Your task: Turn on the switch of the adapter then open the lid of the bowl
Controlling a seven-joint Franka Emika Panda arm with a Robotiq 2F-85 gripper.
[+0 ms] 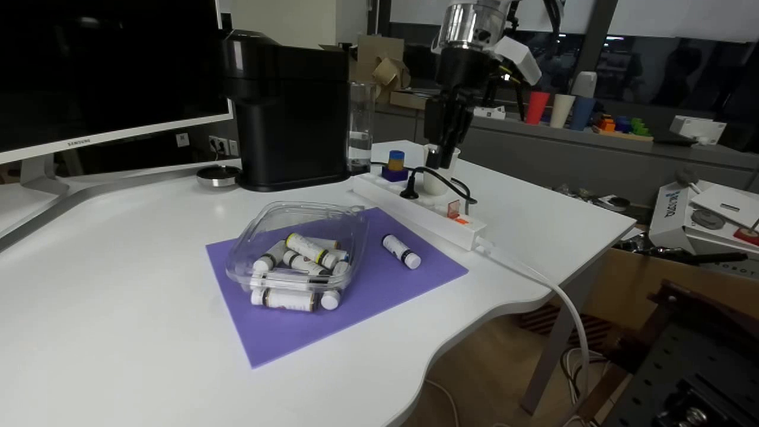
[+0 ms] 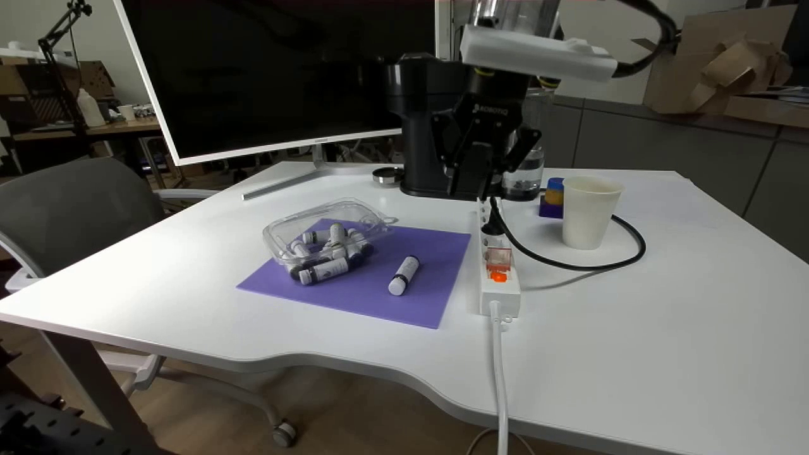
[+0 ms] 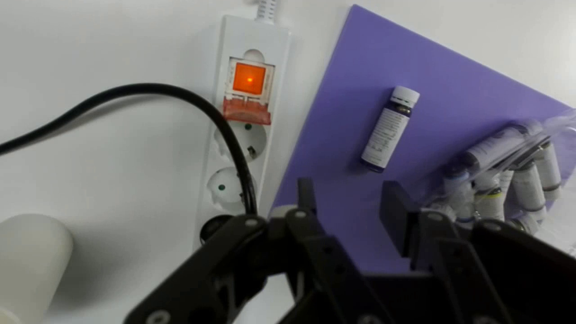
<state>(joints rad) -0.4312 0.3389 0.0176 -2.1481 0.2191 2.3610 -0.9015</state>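
The adapter is a white power strip (image 1: 415,212) with a white cable, in both exterior views (image 2: 501,294) and the wrist view (image 3: 276,49). Its orange switch (image 3: 249,78) has a bright spot at its centre. The red see-through switch cover (image 3: 246,111) is flipped up. The clear plastic bowl (image 1: 237,270) holds several white-labelled vials on the purple mat (image 2: 379,303); its edge shows at right in the wrist view (image 3: 558,123). I cannot tell whether a separate clear lid lies on it. My gripper (image 3: 351,193), also in both exterior views (image 1: 442,157) (image 2: 468,188), is open and empty above the strip's far part.
A loose vial (image 3: 387,135) lies on the mat beside the bowl. A black plug (image 1: 409,191) and its looping cable (image 2: 569,265) rise from the strip. A white cup (image 2: 588,215), stacked blocks (image 2: 553,197), a black machine (image 1: 290,112) and a monitor (image 1: 107,71) stand nearby.
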